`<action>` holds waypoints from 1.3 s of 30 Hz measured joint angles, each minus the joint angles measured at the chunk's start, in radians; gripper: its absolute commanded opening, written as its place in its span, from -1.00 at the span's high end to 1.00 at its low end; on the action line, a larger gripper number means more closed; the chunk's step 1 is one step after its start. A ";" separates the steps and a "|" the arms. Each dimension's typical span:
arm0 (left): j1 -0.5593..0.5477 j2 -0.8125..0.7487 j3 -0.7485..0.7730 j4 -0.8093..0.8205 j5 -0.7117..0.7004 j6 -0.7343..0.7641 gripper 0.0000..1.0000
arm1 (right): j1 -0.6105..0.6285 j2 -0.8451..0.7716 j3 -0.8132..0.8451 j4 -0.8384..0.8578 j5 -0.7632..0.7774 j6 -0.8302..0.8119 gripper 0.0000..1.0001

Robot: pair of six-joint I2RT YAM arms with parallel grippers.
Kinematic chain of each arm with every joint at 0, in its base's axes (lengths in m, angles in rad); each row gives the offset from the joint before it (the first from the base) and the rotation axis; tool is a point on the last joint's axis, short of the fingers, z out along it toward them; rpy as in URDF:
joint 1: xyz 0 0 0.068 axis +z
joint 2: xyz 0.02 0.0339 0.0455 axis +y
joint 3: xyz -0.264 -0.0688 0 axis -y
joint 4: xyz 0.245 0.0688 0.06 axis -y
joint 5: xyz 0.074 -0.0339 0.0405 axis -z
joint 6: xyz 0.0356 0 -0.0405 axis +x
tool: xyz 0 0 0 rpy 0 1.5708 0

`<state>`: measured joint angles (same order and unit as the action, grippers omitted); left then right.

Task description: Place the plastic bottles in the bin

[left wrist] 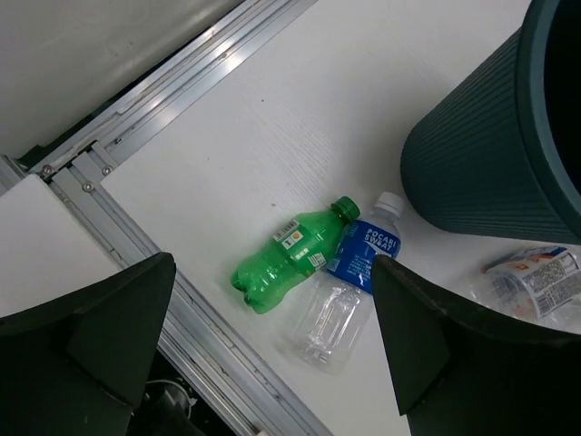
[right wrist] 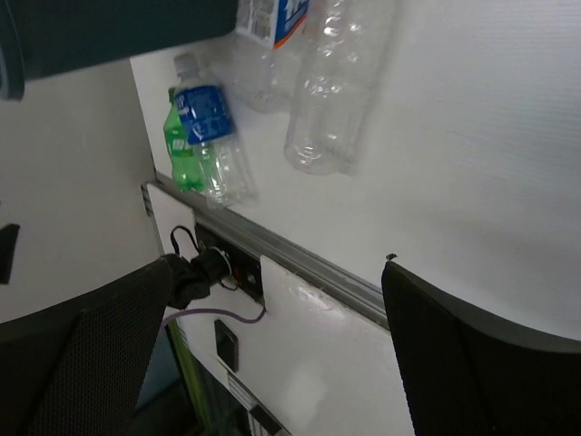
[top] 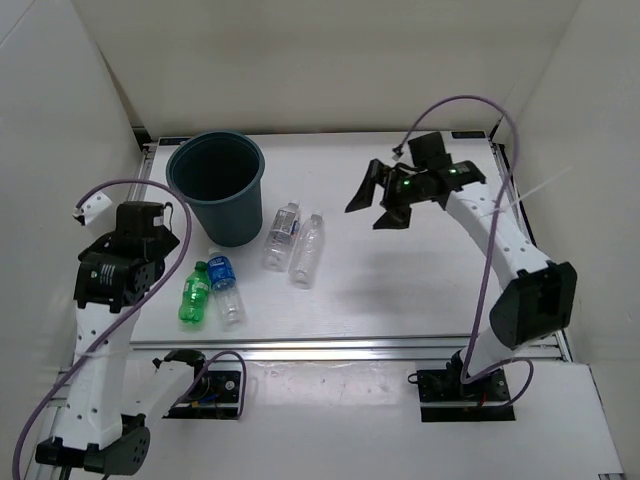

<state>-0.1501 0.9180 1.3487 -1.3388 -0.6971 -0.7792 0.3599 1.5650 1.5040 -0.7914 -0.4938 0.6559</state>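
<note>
**Hovering wide open, nothing gripped**

Top view: the bin (top: 216, 185) stood upright at the table's (top: 400, 290) 11 o'clock. All four bottles lay on the table outside it. Two clear bottles (top: 281, 237) (top: 308, 249) lay side by side at the bin's 4 o'clock. The green bottle (top: 194, 295) and the blue-label bottle (top: 225, 287) lay touching at its 6 o'clock. The left gripper (top: 150, 265) hung at the green bottle's 10 o'clock. The right gripper (top: 372, 208) was spread at the table's 1 o'clock, well apart from the bottles.

Left wrist: fingers (left wrist: 109, 336) were wide and empty. The green and blue-label bottles showed between them, with the bin at 2 o'clock.

Right wrist: fingers (right wrist: 472, 345) were wide and empty. All four bottles sat at 11–12 o'clock.
</note>
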 measured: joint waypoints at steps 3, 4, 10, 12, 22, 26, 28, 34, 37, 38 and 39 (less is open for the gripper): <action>0.000 -0.059 -0.013 0.042 0.035 0.081 -1.00 | 0.069 0.103 0.044 0.013 -0.026 -0.009 -1.00; -0.001 -0.076 -0.013 0.057 0.057 0.109 -1.00 | 0.088 0.151 0.070 0.019 -0.033 -0.010 -1.00; -0.002 -0.165 -0.013 0.120 0.130 0.199 -1.00 | 0.188 0.460 0.222 0.055 -0.029 -0.021 -1.00; -0.002 -0.174 -0.011 0.115 0.135 0.206 -1.00 | 0.210 0.532 0.267 0.063 -0.027 -0.021 -1.00; -0.003 -0.130 -0.011 0.049 0.161 0.218 -1.00 | 0.212 0.677 0.344 0.079 -0.006 -0.011 -1.00; -0.003 -0.132 -0.011 0.028 0.163 0.217 -1.00 | 0.202 0.736 0.370 0.095 -0.007 -0.010 -0.92; -0.003 -0.131 -0.011 0.018 0.163 0.215 -1.00 | 0.198 0.767 0.376 0.098 -0.016 -0.010 -0.71; -0.003 -0.129 -0.011 0.000 0.157 0.204 -1.00 | 0.191 0.806 0.392 0.114 -0.058 -0.008 -0.27; -0.003 -0.129 -0.011 -0.002 0.154 0.196 -1.00 | 0.187 0.814 0.399 0.117 -0.078 -0.010 -0.08; -0.003 -0.130 -0.011 -0.002 0.154 0.194 -1.00 | 0.185 0.814 0.399 0.118 -0.079 -0.012 -0.08; -0.003 -0.130 -0.011 -0.002 0.153 0.192 -1.00 | 0.183 0.813 0.398 0.119 -0.079 -0.013 -0.08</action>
<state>-0.1528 0.7883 1.3380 -1.3407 -0.5438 -0.5873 0.5434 2.3779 1.9022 -0.6727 -0.5728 0.6430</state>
